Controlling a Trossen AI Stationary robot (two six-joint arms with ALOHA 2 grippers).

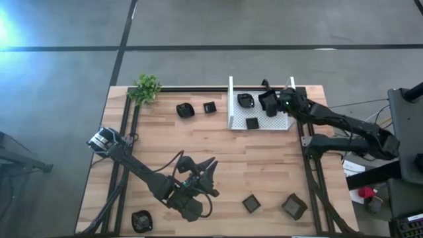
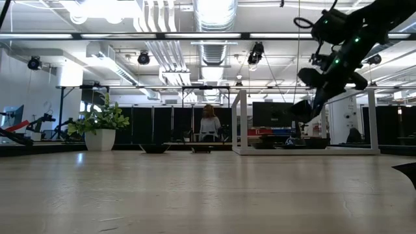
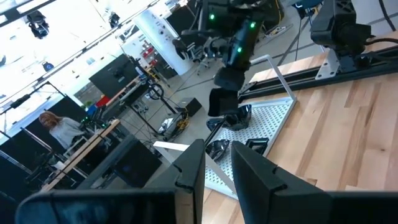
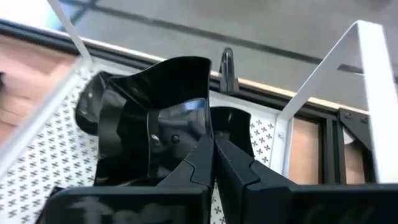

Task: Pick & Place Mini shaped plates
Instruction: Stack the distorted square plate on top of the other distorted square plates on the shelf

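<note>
High view: right gripper sits over the white mesh tray at the table's far right, fingers pinched together on the rim of a black dish held above the tray floor. Right wrist view confirms it: fingers closed tight on the wall of that glossy dish, tray mesh and white upright walls behind. Two more mini plates lie inside the tray, one rounded near the far wall, one square near the front edge. Outside the tray, two plates sit on the far side of the table, right of the small plant. Near edge: one plate at left, two at right, well apart from the tray. Left gripper hovers over bare wood at near centre, holding nothing, jaws apart with a narrow gap; left wrist view shows its fingers separated, looking toward the tray. Low view: right arm hangs over the tray, a person stands far back in the room.
</note>
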